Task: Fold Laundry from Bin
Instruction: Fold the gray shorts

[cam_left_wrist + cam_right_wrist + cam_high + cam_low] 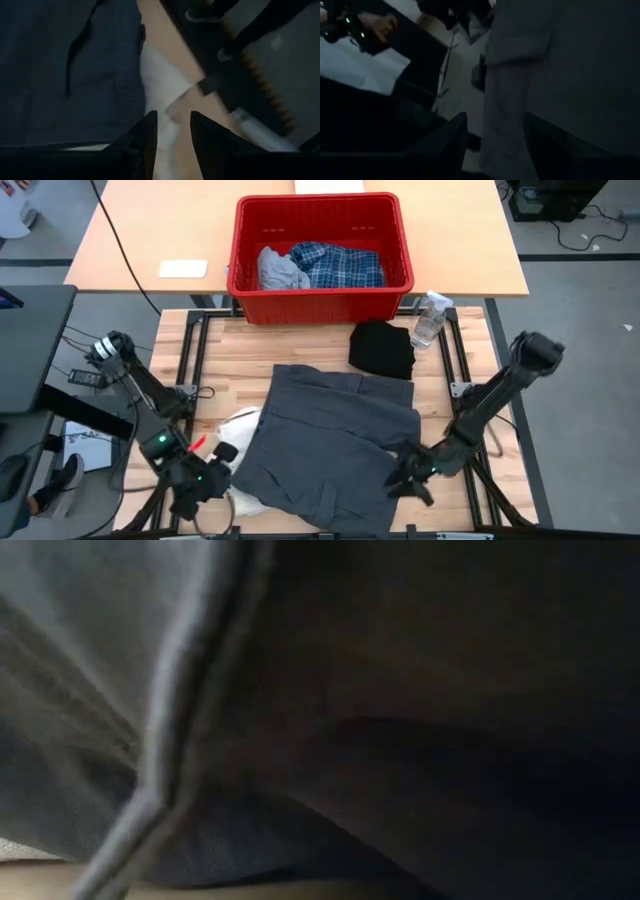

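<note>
A dark grey garment (pixel 335 445) lies spread on the wooden table, and it fills the low view with a seam (pixel 170 740) running across. A folded black garment (pixel 382 348) lies behind it. The red bin (pixel 320 292) at the far edge holds a plaid shirt (pixel 340 265) and a light grey piece (pixel 280 270). My left gripper (pixel 218 470) (pixel 172 132) is open over a white cloth (pixel 160 85) at the grey garment's left edge. My right gripper (pixel 405 475) (pixel 495 135) is open at the garment's near right edge, with a paler grey fold (pixel 512 75) in line with its gap. My right gripper's fingers show on either side of the grey garment's pale fold (pixel 505 120). Whether they touch it cannot be told from this view along the fingers. My left gripper touches nothing that shows.
A clear water bottle (pixel 430 318) stands right of the black garment. The white cloth (pixel 240 430) sticks out from under the grey garment's left side. A second tabletop (pixel 150 240) carries the bin and a white pad (pixel 183 268).
</note>
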Robot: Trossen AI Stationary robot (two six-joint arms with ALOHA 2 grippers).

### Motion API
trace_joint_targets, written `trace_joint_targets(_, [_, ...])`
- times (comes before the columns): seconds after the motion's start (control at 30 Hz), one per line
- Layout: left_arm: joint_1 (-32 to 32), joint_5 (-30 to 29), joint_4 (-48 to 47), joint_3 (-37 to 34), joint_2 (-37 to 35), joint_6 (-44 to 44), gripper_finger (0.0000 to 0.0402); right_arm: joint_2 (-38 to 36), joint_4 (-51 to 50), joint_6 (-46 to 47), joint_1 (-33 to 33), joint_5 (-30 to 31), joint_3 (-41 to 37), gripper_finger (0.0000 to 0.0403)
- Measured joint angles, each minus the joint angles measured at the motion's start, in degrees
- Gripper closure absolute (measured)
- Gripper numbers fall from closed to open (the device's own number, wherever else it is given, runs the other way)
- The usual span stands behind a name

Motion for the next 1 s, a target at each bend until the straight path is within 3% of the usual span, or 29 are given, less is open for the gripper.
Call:
trace_joint_targets(0.17, [-2.4,-4.1,-1.6,0.0,2.8,8.9,0.0268,12.1,-2.5,4.9,-0.4,-4.6,8.1,0.024])
trace_joint_targets(0.33, [-3.3,-5.3,-2.4,0.0,6.7,13.9,0.0211,20.7,-19.5,0.9,-0.8,-7.0,25.7,0.0281])
trace_joint_targets(0.53, [-2.9,-13.1,-6.1,-0.1,11.4,18.0,0.0123,29.4,-47.1,-3.7,-0.4,-3.0,47.4,0.0268])
trace_joint_targets(0.67, [-2.8,-14.0,-5.7,-0.1,12.1,18.9,0.0098,33.9,-59.8,-4.6,1.0,2.1,57.5,0.0249])
trace_joint_targets(0.8, [-3.0,-15.9,-4.9,-0.1,12.3,18.6,0.0121,37.0,-63.8,-3.7,2.4,4.3,62.0,0.0239])
trace_joint_targets(1.0, [-2.6,-21.6,-4.2,0.0,12.3,15.5,0.0236,40.4,-61.9,4.6,3.2,1.6,62.9,0.0243])
